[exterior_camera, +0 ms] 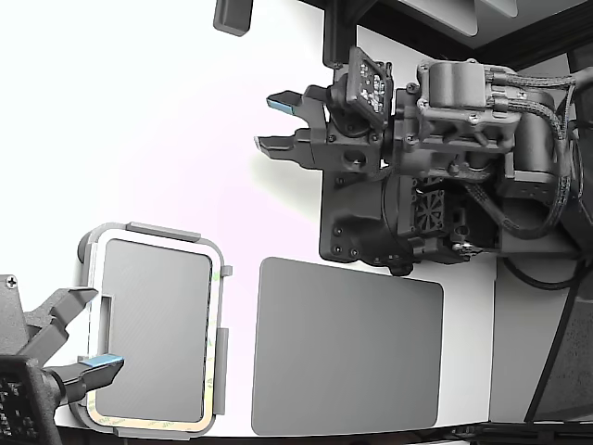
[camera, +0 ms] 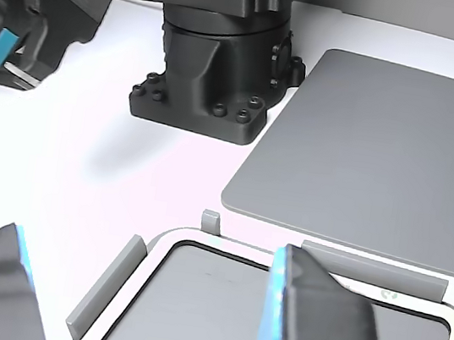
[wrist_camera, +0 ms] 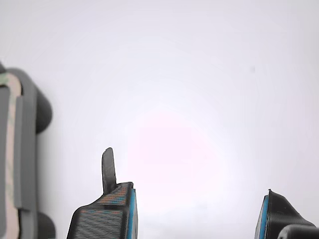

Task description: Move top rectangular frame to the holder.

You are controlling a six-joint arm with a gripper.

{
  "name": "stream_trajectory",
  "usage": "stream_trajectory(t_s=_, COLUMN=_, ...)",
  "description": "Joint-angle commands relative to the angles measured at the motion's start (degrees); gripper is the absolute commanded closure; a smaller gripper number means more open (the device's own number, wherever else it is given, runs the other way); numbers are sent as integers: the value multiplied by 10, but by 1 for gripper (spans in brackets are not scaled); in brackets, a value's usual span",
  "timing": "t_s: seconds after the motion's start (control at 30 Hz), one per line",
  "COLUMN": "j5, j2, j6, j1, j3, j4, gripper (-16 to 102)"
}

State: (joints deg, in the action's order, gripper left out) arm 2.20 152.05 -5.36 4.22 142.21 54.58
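At the desk's lower-left corner in the exterior view, the holder (exterior_camera: pixel 163 231) carries the top rectangular frame (exterior_camera: pixel 148 423), lying flat inside its rim. Well apart, over bare desk, the gripper (exterior_camera: pixel 271 122) hangs wide open and empty. A dark grey mat (exterior_camera: pixel 347 348) lies just beside the holder along the lower edge.

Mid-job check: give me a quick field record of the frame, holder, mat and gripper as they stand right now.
frame: cream rectangular frame lies in the holder, around a dark grey insert
holder: light grey holder, exterior view's lower left
mat: dark grey mat beside the holder, nothing on it
gripper: gripper open, empty, over the white table, apart from the holder
second arm: its fingers spread at the holder's edge
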Motion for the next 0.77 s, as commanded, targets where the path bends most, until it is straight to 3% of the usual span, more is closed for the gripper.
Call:
stream_trajectory(t_s=0.0, j5=-4, j2=91, j6=4, j1=3, j3=36, j4=-3, gripper=-14)
stream_trajectory(t_s=0.13, j5=-5, j2=172, j6=10, j1=-16, j3=89, j4=10, gripper=-14)
stream_trajectory(t_s=0.73, j5=10, j2=172, j6=0, j1=-17, j3=90, j4=8, gripper=-14)
